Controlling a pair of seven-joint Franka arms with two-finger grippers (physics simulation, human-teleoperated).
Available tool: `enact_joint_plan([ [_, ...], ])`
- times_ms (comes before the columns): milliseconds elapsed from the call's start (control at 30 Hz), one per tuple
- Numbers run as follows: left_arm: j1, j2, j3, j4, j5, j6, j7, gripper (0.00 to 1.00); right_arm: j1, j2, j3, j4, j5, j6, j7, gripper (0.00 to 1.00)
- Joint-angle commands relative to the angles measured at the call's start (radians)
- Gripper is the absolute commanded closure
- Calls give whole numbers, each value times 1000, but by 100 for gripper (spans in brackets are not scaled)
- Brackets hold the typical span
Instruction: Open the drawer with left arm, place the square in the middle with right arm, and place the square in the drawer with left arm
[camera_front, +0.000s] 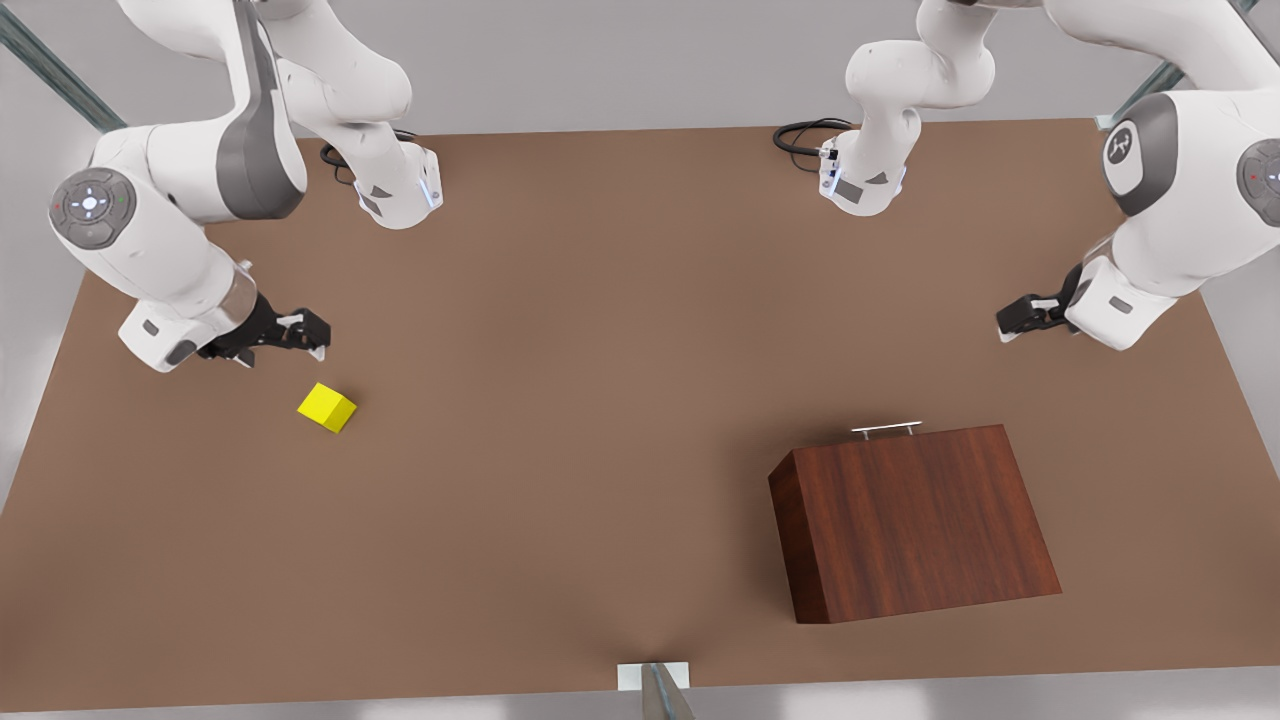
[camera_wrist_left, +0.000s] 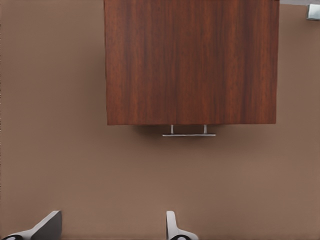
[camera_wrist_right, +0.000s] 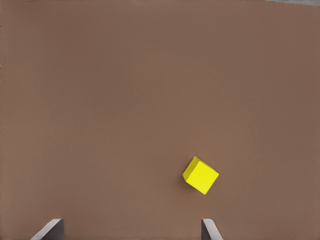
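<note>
While one square lies free, two grippers spread: left gripper; right gripper; one drawer closed

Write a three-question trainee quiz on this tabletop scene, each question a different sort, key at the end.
1. True or false: the drawer of the wooden box is pulled out.
2. Which claw is nearer the yellow cube? A) left claw B) right claw
3. Fill in: the silver handle sits on the side of the box facing the ____ claw.

Key
1. False; in the left wrist view the handle sits close against the box front, drawer shut.
2. B; the right wrist view shows the cube just ahead of its open fingers.
3. left
</note>
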Motion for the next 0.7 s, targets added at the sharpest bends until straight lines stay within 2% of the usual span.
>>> enact_joint_plan([
  [0,-3,2,0,0,4,-11,1,0,-60,3,0,3,0,-6,37,0],
  [33,-3,10,-3,0,3,-33,-16,0,-60,4,2,10,0,-25,71,0],
  [67,-9,-7,-12,-95,9,-126,-15,0,-60,6,0,12,0,-26,67,0],
  [100,-9,-39,-32,-229,4,-108,-82,0,-62,6,-1,15,2,-26,65,0],
  [167,-16,-101,-52,-480,-28,197,-646,0,-62,6,-1,20,2,-26,64,0],
  [233,-16,-118,-54,-612,-31,452,-1038,0,-62,6,-1,20,2,-28,44,0],
  [333,-16,-170,-51,-825,-29,797,-1320,0,-62,6,-1,20,2,-31,42,0],
  [533,-16,-177,-52,-1003,-17,1148,-1464,0,-62,6,-3,23,3,-45,44,0],
  [667,-18,-168,-63,-1004,-16,1159,-1464,0,-74,52,-7,3,2,-5,8,0],
])
